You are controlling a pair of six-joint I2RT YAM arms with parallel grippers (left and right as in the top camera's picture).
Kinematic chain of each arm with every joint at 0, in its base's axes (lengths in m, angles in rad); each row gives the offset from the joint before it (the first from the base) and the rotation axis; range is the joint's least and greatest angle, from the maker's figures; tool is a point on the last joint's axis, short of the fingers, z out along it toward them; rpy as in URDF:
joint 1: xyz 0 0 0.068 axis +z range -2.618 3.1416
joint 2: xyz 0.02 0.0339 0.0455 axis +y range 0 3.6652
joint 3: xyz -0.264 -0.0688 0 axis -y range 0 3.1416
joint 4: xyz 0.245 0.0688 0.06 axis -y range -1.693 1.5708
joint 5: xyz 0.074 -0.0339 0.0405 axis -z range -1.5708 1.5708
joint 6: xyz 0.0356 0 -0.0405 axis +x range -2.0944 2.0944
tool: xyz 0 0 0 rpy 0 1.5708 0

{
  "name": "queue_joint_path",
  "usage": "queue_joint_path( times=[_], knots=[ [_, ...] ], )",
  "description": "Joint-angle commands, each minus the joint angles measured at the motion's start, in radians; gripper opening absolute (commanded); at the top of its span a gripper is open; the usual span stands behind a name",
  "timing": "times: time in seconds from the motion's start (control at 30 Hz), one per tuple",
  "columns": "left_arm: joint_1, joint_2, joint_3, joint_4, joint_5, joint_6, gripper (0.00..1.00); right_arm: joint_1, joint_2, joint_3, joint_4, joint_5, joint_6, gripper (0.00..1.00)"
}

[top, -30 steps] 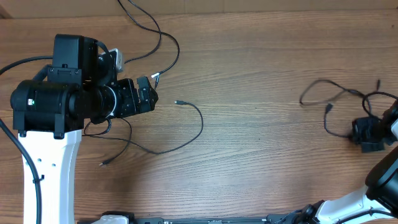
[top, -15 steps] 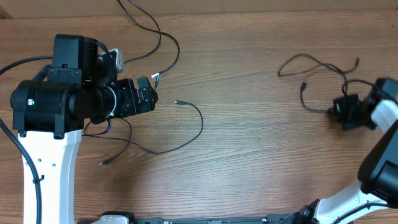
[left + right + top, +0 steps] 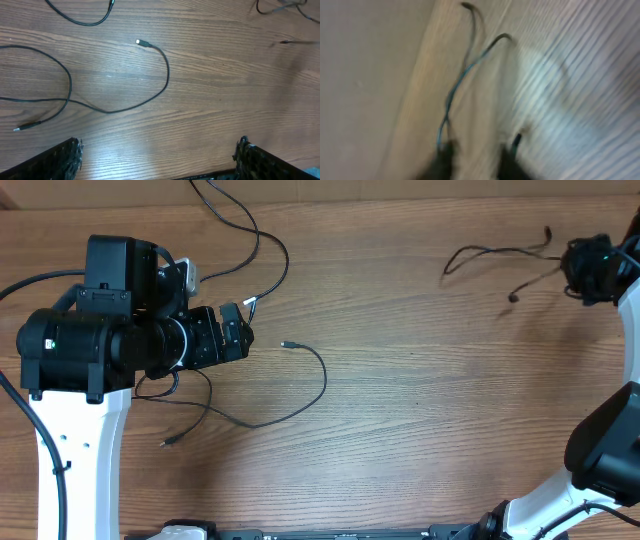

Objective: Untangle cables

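My left gripper (image 3: 158, 146) hangs released over the wooden table (image 3: 420, 410), where one thin black cord (image 3: 324, 377) arcs, its silvery plug (image 3: 287, 343) pointing left. Another black cord (image 3: 500, 249) stretches leftward from the right gripper (image 3: 582, 268), far corner. Whether that gripper is clenched I cannot tell, as its view is blurred.

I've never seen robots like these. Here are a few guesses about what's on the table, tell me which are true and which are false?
1. The left gripper stands wide open with nothing between its fingers. True.
2. A long cable with a small plug end lies loose on the table in front of the left gripper. True.
3. The right gripper hangs over the middle of the table. False: it is near the right edge, at the top of the overhead view.
4. The right-hand cable is wound into a neat coil. False: it trails leftward from the right gripper in loose strands.
5. A white cloth covers the table. False: it is bare wood.
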Motion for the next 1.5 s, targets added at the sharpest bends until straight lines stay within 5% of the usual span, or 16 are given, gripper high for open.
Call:
queue_joint_path(
  times=[0.0,0.13,0.53,0.8,1.03,1.47],
  knots=[
    [-0.005,-0.002,0.014,0.002,-0.009,0.013,1.0,0.003,0.003,0.006,-0.024,0.06,-0.109,0.73],
    [-0.005,-0.002,0.014,0.001,-0.009,0.013,1.0,0.005,0.027,0.006,-0.077,0.063,-0.188,1.0],
    [-0.005,-0.002,0.014,0.002,-0.009,0.013,0.99,0.128,0.115,0.006,-0.198,-0.074,-0.372,0.95],
    [-0.005,-0.002,0.014,0.002,-0.009,0.013,1.0,0.267,0.209,0.006,-0.11,0.053,-0.277,1.0],
    [-0.005,-0.002,0.014,0.002,-0.009,0.013,0.99,0.283,0.262,0.006,0.016,0.091,-0.1,0.83],
    [-0.005,-0.002,0.014,0.002,-0.009,0.013,0.99,0.287,0.336,0.006,0.215,0.094,-0.104,0.71]
  ],
)
